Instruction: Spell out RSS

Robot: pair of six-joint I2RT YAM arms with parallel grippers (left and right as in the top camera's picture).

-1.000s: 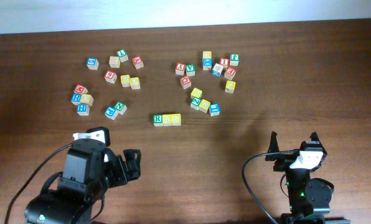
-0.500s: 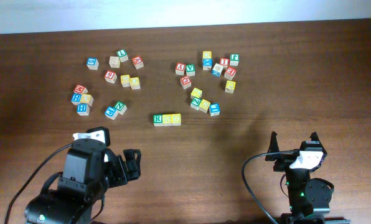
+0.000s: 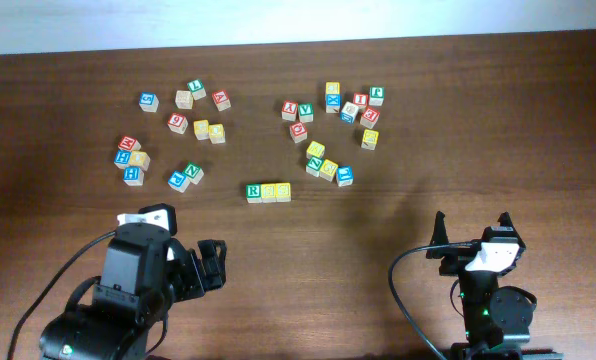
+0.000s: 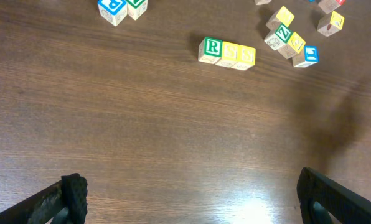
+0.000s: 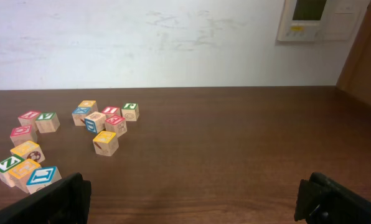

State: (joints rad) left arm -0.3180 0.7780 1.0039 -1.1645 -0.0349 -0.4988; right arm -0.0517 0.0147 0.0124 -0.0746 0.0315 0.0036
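Note:
Three cubes stand in a touching row near the table's middle: the green R cube point(image 3: 253, 190) with white letter, then two yellow S cubes point(image 3: 268, 191) point(image 3: 283, 191). The left wrist view shows the same row, R cube point(image 4: 211, 48) on the left and the S cubes point(image 4: 230, 53) point(image 4: 246, 56) to its right. My left gripper point(image 3: 213, 263) point(image 4: 188, 205) rests open at the front left, well short of the row, with nothing between its fingers. At the front right my right gripper point(image 3: 472, 228) point(image 5: 195, 202) is open and holds nothing.
Loose letter cubes lie in a left cluster point(image 3: 178, 125) and a right cluster point(image 3: 333, 125) behind the row. The nearest to the row, a green N cube point(image 3: 345, 176), sits to its right. The right wrist view shows the right cluster point(image 5: 104, 124) and a white wall behind the table.

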